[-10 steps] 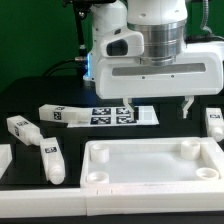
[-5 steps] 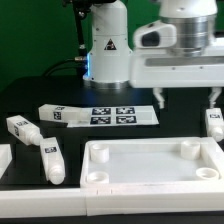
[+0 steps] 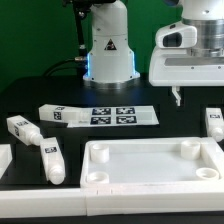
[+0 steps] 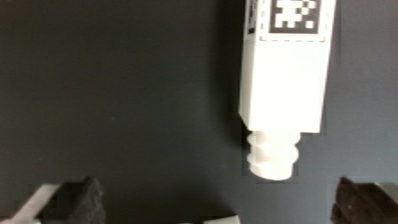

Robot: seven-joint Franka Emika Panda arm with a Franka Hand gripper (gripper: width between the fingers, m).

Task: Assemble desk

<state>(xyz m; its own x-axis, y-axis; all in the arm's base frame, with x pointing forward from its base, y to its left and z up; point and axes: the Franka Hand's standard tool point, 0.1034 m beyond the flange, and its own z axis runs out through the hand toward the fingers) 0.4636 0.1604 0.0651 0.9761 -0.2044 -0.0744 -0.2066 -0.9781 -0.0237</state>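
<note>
The desk's white panel, with its raised rim and round corner sockets, lies at the front of the black table. Three tagged white legs lie toward the exterior view's left: one beside the marker board, one and one. Another leg lies at the right edge. My gripper hangs open and empty above that right-hand leg. In the wrist view the leg lies flat with its tag at one end and its screw tip pointing toward my gripper, between the dark fingertips.
The marker board lies behind the panel. The robot base stands at the back. A white part shows at the exterior view's left edge. A white corner shows at the wrist view's edge.
My gripper has moved from over the marker board toward the exterior view's right and now hangs over the right-hand leg. The parts on the table have not moved.
</note>
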